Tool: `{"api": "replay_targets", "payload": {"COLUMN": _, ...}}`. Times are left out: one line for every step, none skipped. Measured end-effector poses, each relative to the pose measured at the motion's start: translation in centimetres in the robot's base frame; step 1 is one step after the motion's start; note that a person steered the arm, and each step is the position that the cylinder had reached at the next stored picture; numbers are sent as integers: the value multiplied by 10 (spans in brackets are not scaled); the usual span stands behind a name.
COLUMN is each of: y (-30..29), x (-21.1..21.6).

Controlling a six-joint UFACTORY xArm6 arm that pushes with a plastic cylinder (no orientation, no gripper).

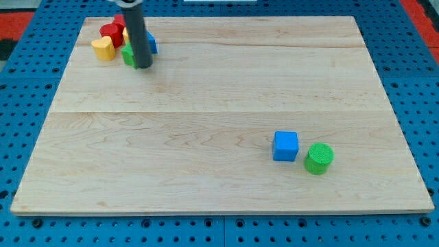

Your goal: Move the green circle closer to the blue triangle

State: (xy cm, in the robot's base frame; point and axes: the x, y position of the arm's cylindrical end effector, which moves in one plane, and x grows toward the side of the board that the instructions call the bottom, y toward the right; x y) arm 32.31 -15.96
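Note:
The green circle (319, 158) lies on the wooden board (219, 110) at the lower right, just right of a blue cube (285, 146). The blue triangle (151, 42) sits in a cluster at the upper left, mostly hidden behind my rod. My tip (143, 66) rests at the cluster's lower right edge, against a green block (127, 55), far from the green circle.
The cluster at the upper left also holds a yellow heart-shaped block (103, 48) and a red block (112, 31). Blue pegboard (27, 68) surrounds the board on all sides.

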Motion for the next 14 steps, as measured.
{"api": "replay_targets", "payload": {"y": -17, "x": -8}}
{"api": "replay_targets", "payload": {"y": 24, "x": 42}}
{"api": "replay_targets", "payload": {"y": 110, "x": 60}}
{"api": "replay_targets", "payload": {"y": 227, "x": 60}}
{"api": "replay_targets", "payload": {"y": 368, "x": 74}}
{"api": "replay_targets", "payload": {"y": 454, "x": 119}}
{"api": "replay_targets", "payload": {"y": 465, "x": 182}}
{"api": "replay_targets", "payload": {"y": 459, "x": 239}}
{"api": "replay_targets", "payload": {"y": 424, "x": 246}}
{"api": "replay_targets", "payload": {"y": 372, "x": 246}}
{"api": "replay_targets", "payload": {"y": 352, "x": 237}}
{"api": "replay_targets", "payload": {"y": 320, "x": 226}}
{"api": "replay_targets", "payload": {"y": 278, "x": 209}}
{"api": "replay_targets", "payload": {"y": 245, "x": 189}}
